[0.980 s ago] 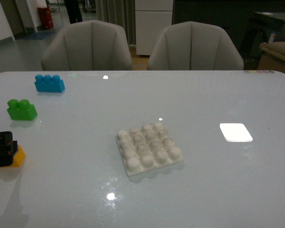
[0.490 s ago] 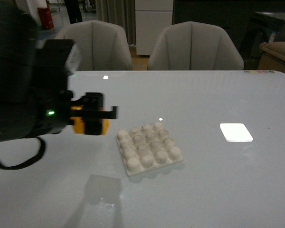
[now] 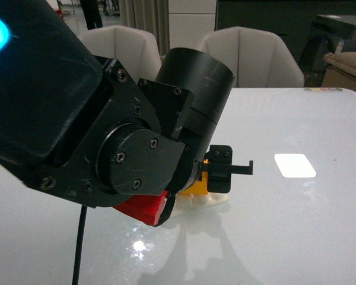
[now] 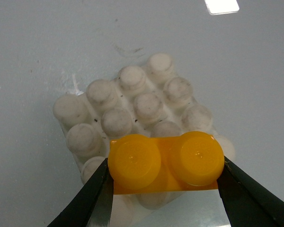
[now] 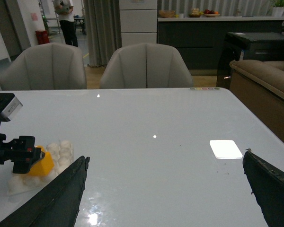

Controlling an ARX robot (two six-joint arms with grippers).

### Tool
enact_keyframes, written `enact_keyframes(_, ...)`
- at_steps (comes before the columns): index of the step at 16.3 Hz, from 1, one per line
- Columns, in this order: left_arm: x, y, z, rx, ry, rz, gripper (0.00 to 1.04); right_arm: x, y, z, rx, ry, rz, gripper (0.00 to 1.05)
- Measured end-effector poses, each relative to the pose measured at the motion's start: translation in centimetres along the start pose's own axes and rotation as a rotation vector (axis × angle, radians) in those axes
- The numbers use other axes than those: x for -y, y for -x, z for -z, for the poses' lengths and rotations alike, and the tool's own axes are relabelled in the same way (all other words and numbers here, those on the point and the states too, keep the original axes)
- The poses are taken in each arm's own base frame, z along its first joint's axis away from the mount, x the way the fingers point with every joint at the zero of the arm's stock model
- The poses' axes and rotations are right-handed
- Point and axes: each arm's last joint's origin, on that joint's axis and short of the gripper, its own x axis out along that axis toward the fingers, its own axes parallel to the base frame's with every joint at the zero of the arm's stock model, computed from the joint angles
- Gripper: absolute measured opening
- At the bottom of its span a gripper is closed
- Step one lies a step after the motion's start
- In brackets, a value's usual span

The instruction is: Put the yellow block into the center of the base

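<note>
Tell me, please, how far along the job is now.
Done: the small yellow two-stud plastic brick is clamped in the left gripper. In hand: it hangs above the square white studded plate, seemingly over an edge row. Left: centre it and press it down.

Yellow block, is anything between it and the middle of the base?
Nothing visible. The left hand holds the yellow block over one edge of the base, and the center studs beyond it are bare.
</note>
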Motion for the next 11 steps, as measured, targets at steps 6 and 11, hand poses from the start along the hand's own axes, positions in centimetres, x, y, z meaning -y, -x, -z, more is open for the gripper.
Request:
enact_keyframes(6,1.6,-1.4,-0.5,-0.002,0.085,-0.111,0.57,0.0,0.0,0.0,0.000,0.000,0.000,0.98)
enact_keyframes(11,2.5,-2.0,-0.8,0.001,0.137,-0.163,0.57,0.0,0.0,0.0,0.000,0.000,0.000,0.98)
